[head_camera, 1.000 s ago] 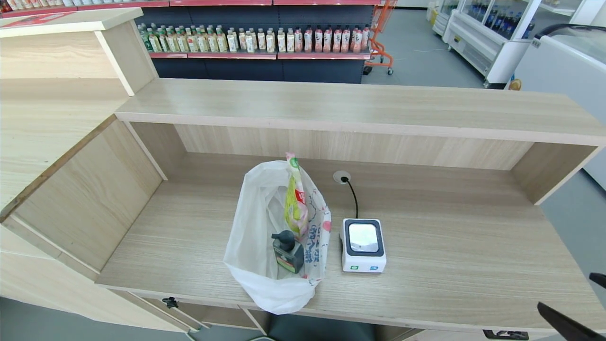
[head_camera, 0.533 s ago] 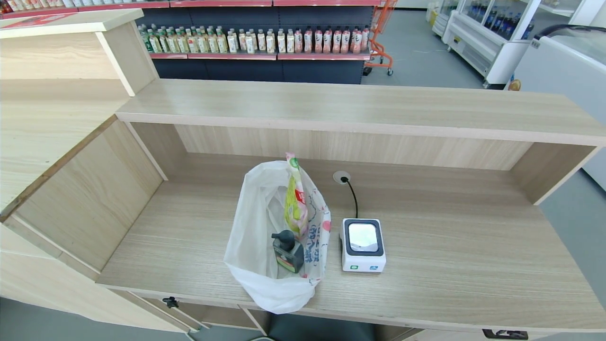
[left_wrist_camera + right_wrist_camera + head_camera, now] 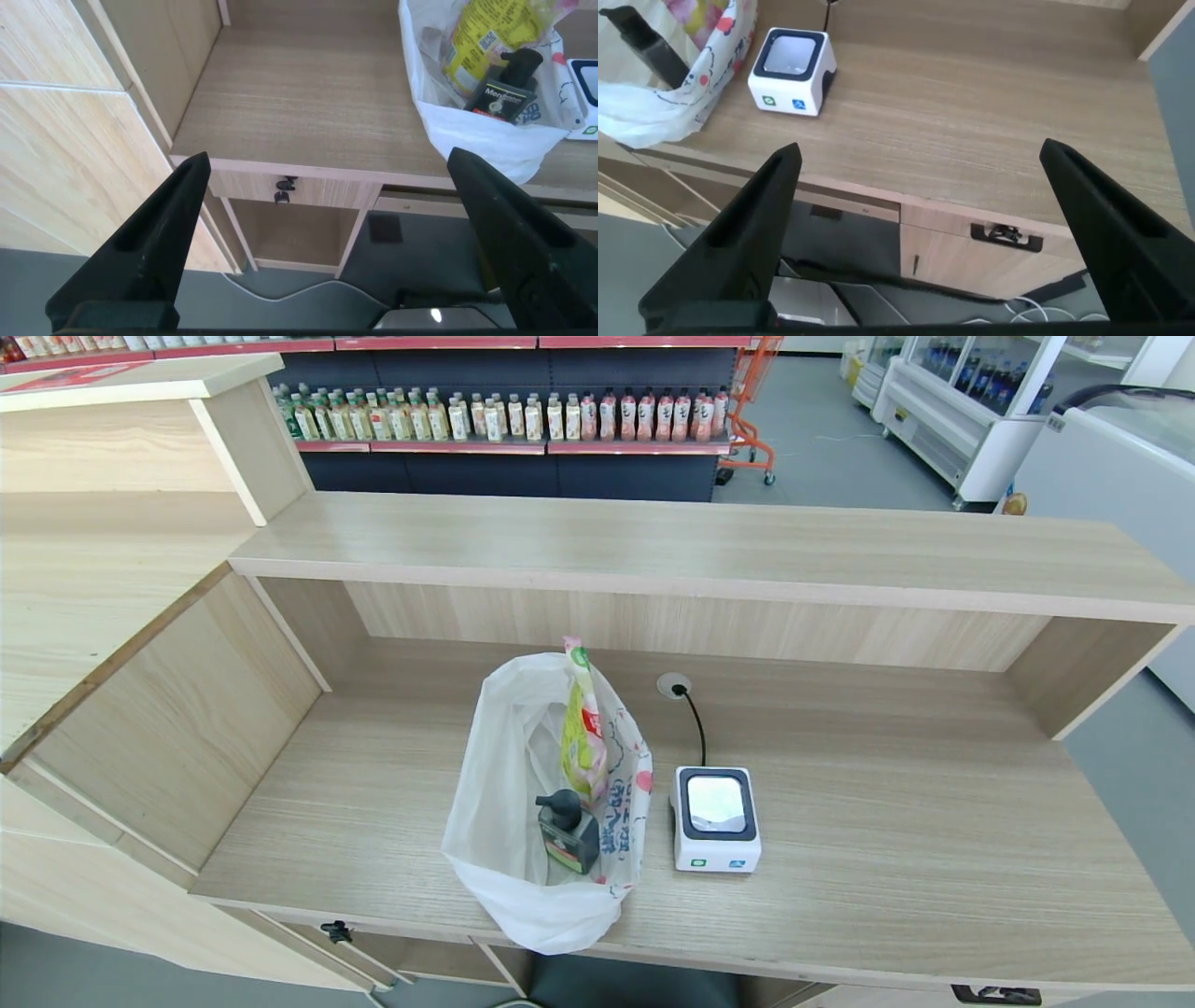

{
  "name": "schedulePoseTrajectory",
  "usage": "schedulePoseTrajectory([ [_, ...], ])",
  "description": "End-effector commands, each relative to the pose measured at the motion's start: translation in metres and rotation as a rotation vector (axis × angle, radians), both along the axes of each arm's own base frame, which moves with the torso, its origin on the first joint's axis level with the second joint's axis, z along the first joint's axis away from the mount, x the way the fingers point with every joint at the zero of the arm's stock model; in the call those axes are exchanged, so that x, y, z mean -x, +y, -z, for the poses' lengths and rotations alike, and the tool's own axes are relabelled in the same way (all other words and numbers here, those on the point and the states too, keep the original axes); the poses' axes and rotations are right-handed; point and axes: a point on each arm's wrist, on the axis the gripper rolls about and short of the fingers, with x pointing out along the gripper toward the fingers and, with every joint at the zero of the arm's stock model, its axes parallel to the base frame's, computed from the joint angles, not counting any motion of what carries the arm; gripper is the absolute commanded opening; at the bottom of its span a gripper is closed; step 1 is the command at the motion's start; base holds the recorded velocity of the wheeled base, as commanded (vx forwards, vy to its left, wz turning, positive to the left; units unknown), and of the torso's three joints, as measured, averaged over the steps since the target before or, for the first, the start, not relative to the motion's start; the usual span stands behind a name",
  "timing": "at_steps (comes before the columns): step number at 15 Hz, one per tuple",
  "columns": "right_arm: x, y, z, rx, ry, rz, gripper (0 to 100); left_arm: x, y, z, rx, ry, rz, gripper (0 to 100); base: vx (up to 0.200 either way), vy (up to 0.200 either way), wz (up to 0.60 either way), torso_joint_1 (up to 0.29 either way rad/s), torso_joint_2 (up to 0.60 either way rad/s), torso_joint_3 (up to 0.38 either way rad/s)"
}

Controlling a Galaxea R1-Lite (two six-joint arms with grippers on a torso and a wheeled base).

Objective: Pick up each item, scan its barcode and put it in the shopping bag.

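The task looks done, or nearly: a bottle (image 3: 567, 835) and a pouch (image 3: 583, 737) at its 12 o'clock stand in the bag (image 3: 504, 859) on the counter (image 3: 887, 821) (scanner (image 3: 715, 817) at the bag's 3 o'clock), and nothing seems left to scan. The left gripper (image 3: 327, 163) and right gripper (image 3: 922, 154) hang off the near edge, fingers spread, empty.

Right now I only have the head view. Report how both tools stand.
Observer: The left tool is open and empty, out in front of the counter's front edge.
Operator: Now the right one.
Observer: The right tool is open and empty too, with the scanner on the counter beyond it.
Operator: Check the shopping bag from the left wrist.
Observer: The yellow pouch behind the pump bottle turns a face with what looks like a square code toward that camera.
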Motion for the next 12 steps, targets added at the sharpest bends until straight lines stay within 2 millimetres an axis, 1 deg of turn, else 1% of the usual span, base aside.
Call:
schedulePoseTrajectory([
  [1, 0.0001, 0.0000, 0.0006, 0.001, 0.003, 0.000, 100, 0.0000, 0.0000, 0.0000, 0.000, 0.000, 0.000, 100, 0.000, 0.000, 0.00, 0.000, 0.00, 0.000],
  [8, 0.0001, 0.0000, 0.0006, -0.001, 0.003, 0.001, 100, 0.0000, 0.0000, 0.0000, 0.002, 0.000, 0.000, 100, 0.000, 0.000, 0.00, 0.000, 0.00, 0.000],
  [12, 0.0001, 0.0000, 0.0006, -0.001, 0.003, 0.001, 100, 0.0000, 0.0000, 0.0000, -0.006, -0.001, 0.000, 100, 0.000, -0.200, 0.00, 0.005, 0.00, 0.004],
])
